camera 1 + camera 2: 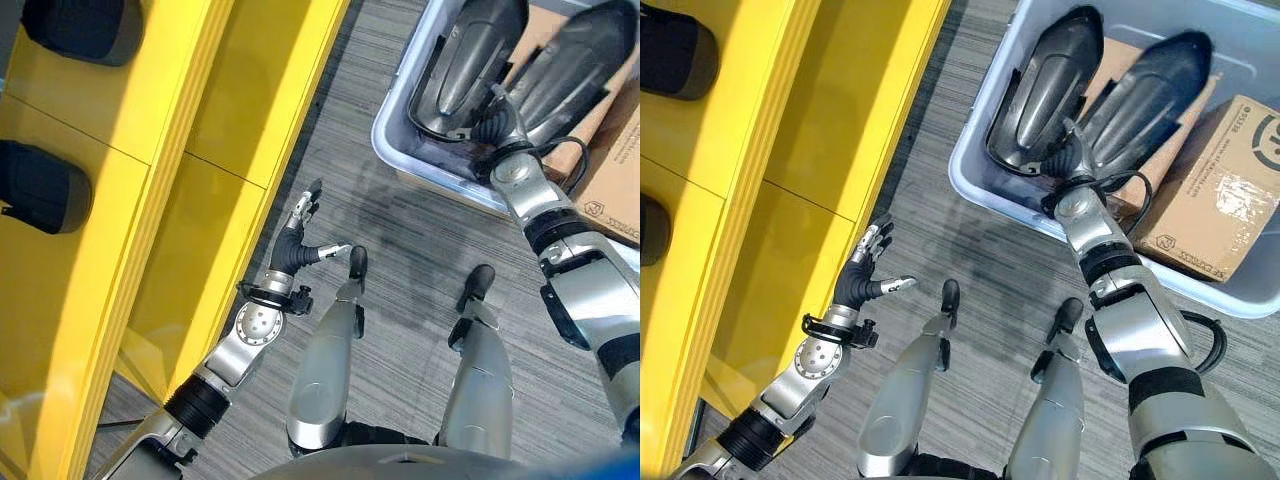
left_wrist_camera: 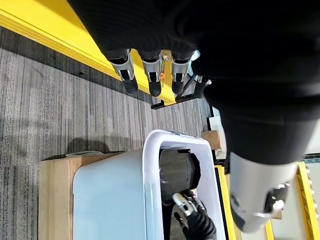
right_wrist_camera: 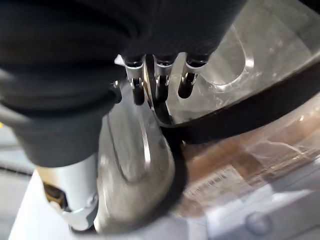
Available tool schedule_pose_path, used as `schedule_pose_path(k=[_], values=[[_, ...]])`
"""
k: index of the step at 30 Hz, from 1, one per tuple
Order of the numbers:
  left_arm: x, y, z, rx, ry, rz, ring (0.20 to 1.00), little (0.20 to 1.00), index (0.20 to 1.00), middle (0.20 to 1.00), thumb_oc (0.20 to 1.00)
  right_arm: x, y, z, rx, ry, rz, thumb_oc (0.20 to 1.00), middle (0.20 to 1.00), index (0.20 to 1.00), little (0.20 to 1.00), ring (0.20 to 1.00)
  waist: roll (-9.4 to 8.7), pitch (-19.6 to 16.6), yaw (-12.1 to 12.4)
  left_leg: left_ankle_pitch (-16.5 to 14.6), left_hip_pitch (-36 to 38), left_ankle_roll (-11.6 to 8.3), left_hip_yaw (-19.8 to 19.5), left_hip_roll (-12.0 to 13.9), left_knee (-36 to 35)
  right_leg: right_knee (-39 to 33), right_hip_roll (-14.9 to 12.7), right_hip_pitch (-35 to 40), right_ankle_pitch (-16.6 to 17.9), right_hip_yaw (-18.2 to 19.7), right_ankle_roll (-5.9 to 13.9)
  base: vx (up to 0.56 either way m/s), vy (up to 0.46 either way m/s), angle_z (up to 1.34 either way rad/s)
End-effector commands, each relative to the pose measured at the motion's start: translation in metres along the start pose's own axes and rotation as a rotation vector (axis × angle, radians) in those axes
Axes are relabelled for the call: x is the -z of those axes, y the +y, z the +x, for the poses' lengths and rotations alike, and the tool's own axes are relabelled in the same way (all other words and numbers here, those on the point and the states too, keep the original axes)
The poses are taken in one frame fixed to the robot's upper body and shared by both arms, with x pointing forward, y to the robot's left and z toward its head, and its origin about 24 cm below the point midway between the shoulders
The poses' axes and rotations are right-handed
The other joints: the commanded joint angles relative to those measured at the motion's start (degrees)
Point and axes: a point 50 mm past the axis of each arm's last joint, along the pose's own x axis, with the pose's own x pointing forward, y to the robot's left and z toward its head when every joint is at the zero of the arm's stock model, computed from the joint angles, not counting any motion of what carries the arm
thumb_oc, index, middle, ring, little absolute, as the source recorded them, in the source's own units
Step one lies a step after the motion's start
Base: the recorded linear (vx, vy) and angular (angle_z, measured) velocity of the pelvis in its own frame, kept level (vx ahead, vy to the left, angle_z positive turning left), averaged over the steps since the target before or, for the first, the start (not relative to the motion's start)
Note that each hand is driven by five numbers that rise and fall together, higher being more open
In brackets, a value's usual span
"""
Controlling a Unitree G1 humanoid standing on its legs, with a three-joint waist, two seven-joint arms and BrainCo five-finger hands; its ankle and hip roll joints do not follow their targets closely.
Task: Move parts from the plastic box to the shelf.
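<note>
Right hand (image 1: 1068, 160) at 1 o'clock in the plastic box (image 1: 975, 190), fingers open at the edge of a dark part (image 1: 1045, 85). Left hand (image 1: 865, 268) relaxed, empty, beside yellow shelf (image 1: 770, 150). Risk: thin rim grip slips; neighbouring part (image 1: 1145, 95) snags the lift.

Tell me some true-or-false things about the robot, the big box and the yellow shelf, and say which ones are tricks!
1. The right hand reaches into the plastic box. True.
2. Two dark parts lie in the box. True.
3. The left hand carries a part. False: it is open and holds nothing, beside the yellow shelf.
4. The shelf has no parts on it. False: dark parts already sit there.
5. A cardboard box sits inside the plastic box. True.
</note>
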Motion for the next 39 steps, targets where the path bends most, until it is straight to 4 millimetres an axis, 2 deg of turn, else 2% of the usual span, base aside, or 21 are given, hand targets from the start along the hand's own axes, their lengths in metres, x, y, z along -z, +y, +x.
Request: schedule_pose_path(k=[1, 3, 6, 9, 12, 13, 15, 16, 21, 27, 28, 34, 35, 37, 39], values=[[-0.029, -0.006, 0.002, 0.052, -0.147, -0.056, 1.0, 1.0, 1.0, 1.0, 1.0, -0.084, 0.007, 0.0, -0.067, -0.383, -0.076, 1.0, 1.0, 1.0, 1.0, 1.0, 3.01, -0.1, 3.1, 3.8, -3.9, 2.02, -1.0, -3.6, 0.2, 6.4, 3.4, 0.6, -5.1, -2.2, -3.14, -0.03, -0.061, -0.02], [-0.029, -0.006, 0.002, 0.058, -0.147, -0.052, 1.0, 1.0, 1.0, 1.0, 1.0, -0.091, 0.014, -0.005, -0.083, -0.461, -0.175, 1.0, 1.0, 1.0, 1.0, 1.0, 2.49, -0.1, 3.1, 4.0, -3.6, 2.03, -0.9, -3.5, -0.3, 5.2, 3.7, 1.1, -4.5, -2.3, -2.96, -0.04, -0.081, -0.01], [-0.03, -0.007, 0.002, 0.072, -0.146, -0.042, 1.0, 1.0, 1.0, 1.0, 1.0, -0.097, 0.015, -0.007, -0.067, -0.496, -0.212, 1.0, 1.0, 1.0, 1.0, 1.0, 2.25, -0.1, 3.2, 4.1, -3.4, 1.99, -1.0, -3.4, -0.6, 4.7, 3.9, 1.4, -4.2, -2.3, -2.91, -0.03, -0.052, -0.02], [-0.029, -0.009, 0.002, 0.079, -0.144, -0.048, 1.0, 1.0, 1.0, 1.0, 1.0, -0.097, 0.009, -0.005, 0.061, -0.496, -0.236, 1.0, 1.0, 1.0, 1.0, 1.0, 2.35, -0.1, 3.0, 4.2, -2.7, 2.07, -0.8, -3.4, -1.1, 4.0, 4.0, 2.0, -4.0, -2.3, -2.92, 0.0, 0.0, 0.0], [-0.03, -0.014, 0.001, 0.08, -0.148, -0.066, 1.0, 1.0, 1.0, 1.0, 1.0, -0.093, -0.019, -0.003, 0.358, -0.504, -0.22, 1.0, 1.0, 1.0, 1.0, 1.0, 2.83, -0.1, 2.2, 4.1, -1.5, 2.18, -0.3, -3.3, -2.1, 2.7, 4.1, 2.8, -3.6, -1.9, -2.71, -0.05, 0.067, -0.03], [-0.031, -0.015, 0.001, 0.064, -0.159, -0.068, 1.0, 1.0, 1.0, 1.0, 1.0, -0.097, -0.032, -0.006, 0.476, -0.555, -0.186, 1.0, 1.0, 1.0, 1.0, 1.0, 3.17, -0.1, 1.7, 4.1, -1.0, 2.26, 0.0, -3.3, -2.4, 2.3, 4.1, 3.2, -3.5, -1.6, -2.64, -0.04, 0.108, -0.1], [-0.033, -0.018, 0.0, 0.053, -0.16, -0.097, 1.0, 1.0, 1.0, 1.0, 1.0, -0.112, -0.048, -0.016, 0.595, -0.68, -0.125, 1.0, 1.0, 1.0, 1.0, 1.0, 3.73, -0.1, 0.7, 4.1, 0.0, 2.27, 0.3, -3.3, -3.0, 1.9, 4.1, 3.6, -3.5, -1.1, -2.57, -0.02, 0.132, -0.19], [-0.032, -0.019, -0.001, 0.049, -0.152, -0.117, 1.0, 1.0, 1.0, 1.0, 1.0, -0.124, -0.054, -0.023, 0.618, -0.763, -0.102, 1.0, 1.0, 1.0, 1.0, 1.0, 3.97, -0.1, 0.2, 4.0, 1.1, 2.27, 0.5, -3.4, -3.4, 1.3, 4.1, 4.4, -3.5, -0.8, -2.56, -0.01, 0.101, -0.17], [-0.031, -0.023, -0.004, 0.055, -0.142, -0.139, 1.0, 1.0, 1.0, 1.0, 1.0, -0.158, -0.062, -0.036, 0.622, -0.894, -0.072, 1.0, 1.0, 1.0, 1.0, 1.0, 4.4, -0.1, -0.5, 3.9, 4.2, 2.16, 0.8, -3.5, -4.7, -0.1, 4.1, 7.1, -3.4, -0.4, -2.55, 0.0, 0.04, -0.08], [-0.029, -0.025, -0.006, 0.06, -0.131, -0.139, 1.0, 1.0, 1.0, 1.0, 1.0, -0.178, -0.065, -0.043, 0.573, -0.931, -0.061, 1.0, 1.0, 1.0, 1.0, 1.0, 4.66, -0.1, -0.9, 3.5, 7.5, 1.98, 0.7, -3.6, -5.5, -1.1, 4.0, 10.5, -3.8, -0.3, -2.53, 0.01, 0.011, 0.0], [-0.028, -0.025, -0.007, 0.056, -0.126, -0.142, 1.0, 1.0, 1.0, 1.0, 1.0, -0.175, -0.063, -0.041, 0.557, -0.875, -0.01, 1.0, 1.0, 1.0, 1.0, 1.0, 4.6, -0.1, -1.2, 3.3, 8.5, 1.96, 0.8, -3.5, -5.6, -1.3, 3.9, 11.4, -3.8, -0.1, -2.55, 0.06, 0.046, -0.01], [-0.022, -0.021, -0.013, 0.044, -0.11, -0.154, 1.0, 1.0, 1.0, 1.0, 1.0, -0.121, -0.061, -0.028, 0.596, -0.573, 0.172, 1.0, 1.0, 1.0, 1.0, 1.0, 4.63, -0.1, -2.5, 2.8, 11.1, 1.96, 1.5, -3.1, -6.6, -3.3, 3.6, 13.8, -3.3, 0.5, -2.2, 0.04, 0.033, 0.0], [-0.021, -0.021, -0.014, 0.042, -0.113, -0.153, 1.0, 1.0, 1.0, 1.0, 1.0, -0.102, -0.06, -0.023, 0.601, -0.467, 0.247, 1.0, 1.0, 1.0, 1.0, 1.0, 4.6, -0.1, -2.8, 2.6, 11.3, 2.03, 1.7, -3.1, -6.8, -3.6, 3.6, 13.9, -3.1, 0.5, -2.09, 0.03, 0.011, -0.04], [-0.021, -0.021, -0.013, 0.04, -0.113, -0.149, 1.0, 1.0, 1.0, 1.0, 1.0, -0.083, -0.062, -0.018, 0.622, -0.374, 0.309, 1.0, 1.0, 1.0, 1.0, 1.0, 4.47, -0.1, -3.1, 2.3, 11.1, 2.07, 1.9, -3.0, -6.5, -3.6, 3.5, 13.8, -3.1, 0.5, -2.05, 0.03, -0.004, -0.04], [-0.021, -0.021, -0.012, 0.035, -0.114, -0.151, 1.0, 1.0, 1.0, 1.0, 1.0, -0.074, -0.065, -0.017, 0.639, -0.341, 0.334, 1.0, 1.0, 1.0, 1.0, 1.0, 4.48, -0.1, -3.2, 2.2, 10.8, 2.12, 2.0, -3.0, -6.2, -3.5, 3.5, 13.5, -3.1, 0.5, -2.02, 0.02, 0.002, -0.06]])
